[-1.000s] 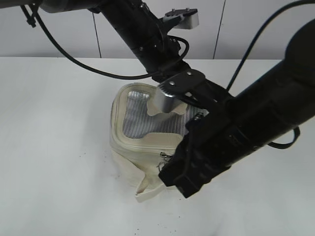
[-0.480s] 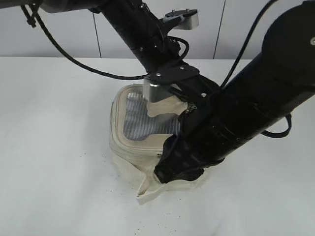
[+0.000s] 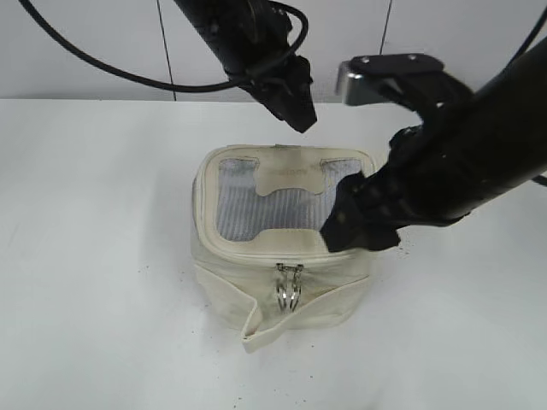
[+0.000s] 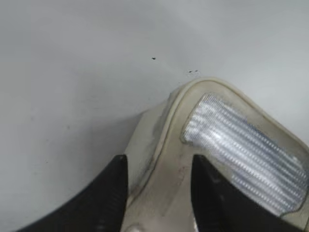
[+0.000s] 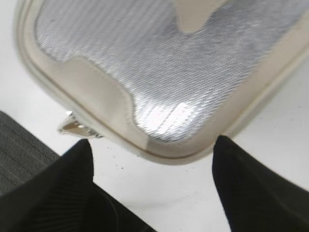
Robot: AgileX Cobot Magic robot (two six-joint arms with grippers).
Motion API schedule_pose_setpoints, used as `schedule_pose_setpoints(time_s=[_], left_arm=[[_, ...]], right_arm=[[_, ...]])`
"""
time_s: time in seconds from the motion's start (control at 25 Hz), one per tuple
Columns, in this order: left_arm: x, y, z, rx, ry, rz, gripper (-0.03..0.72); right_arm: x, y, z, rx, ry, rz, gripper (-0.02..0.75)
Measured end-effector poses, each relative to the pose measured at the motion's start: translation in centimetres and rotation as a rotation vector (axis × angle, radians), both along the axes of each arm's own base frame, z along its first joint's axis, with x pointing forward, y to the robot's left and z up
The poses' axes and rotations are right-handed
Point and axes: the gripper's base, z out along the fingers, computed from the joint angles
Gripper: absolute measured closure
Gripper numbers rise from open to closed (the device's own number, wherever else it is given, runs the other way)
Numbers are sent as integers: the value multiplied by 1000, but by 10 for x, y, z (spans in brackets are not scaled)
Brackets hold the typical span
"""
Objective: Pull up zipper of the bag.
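The bag (image 3: pixel 282 248) sits below both open grippers, left gripper (image 3: pixel 295 107) and right gripper (image 3: pixel 363 226)

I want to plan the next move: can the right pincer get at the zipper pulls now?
Probably yes. The pulls hang bare on the bag's front side, and the right pincer hovers open just above that corner, with nothing between them.

Lab-like: bare white table (image 3: pixel 94 256), panelled wall (image 3: pixel 85 51)

Matte black arms, black cables, silver bracket (image 3: pixel 389 68), ribbed black fingers (image 5: pixel 48 188)
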Motion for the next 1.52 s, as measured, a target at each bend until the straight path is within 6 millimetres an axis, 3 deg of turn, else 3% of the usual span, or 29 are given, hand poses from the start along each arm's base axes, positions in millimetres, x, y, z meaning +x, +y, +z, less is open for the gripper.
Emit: schedule_pose_setpoints(time_s=[0.32, 0.52, 0.68, 0.8, 1.0, 1.32, 1.52], left_arm=[[1, 53, 46, 206, -140, 237, 340], [1, 99, 77, 210, -198, 417, 340], [-16, 142, 93, 200, -189, 538, 340], [-44, 171, 96, 212, -177, 586, 340], [-114, 203, 85, 226, -140, 597, 340], [-236, 246, 40, 129, -155, 601, 340], [-285, 265, 6, 66, -235, 611, 340]], right_arm=[[19, -70, 14, -117, -8, -172, 163], [9, -99, 26, -194, 22, -223, 163], [-8, -108, 40, -228, 25, -223, 162], [-24, -114, 50, -232, 19, -223, 164], [-60, -122, 47, -188, 27, -226, 164], [-122, -140, 25, -150, -30, -232, 164], [-152, -150, 14, -118, -116, -241, 164]])
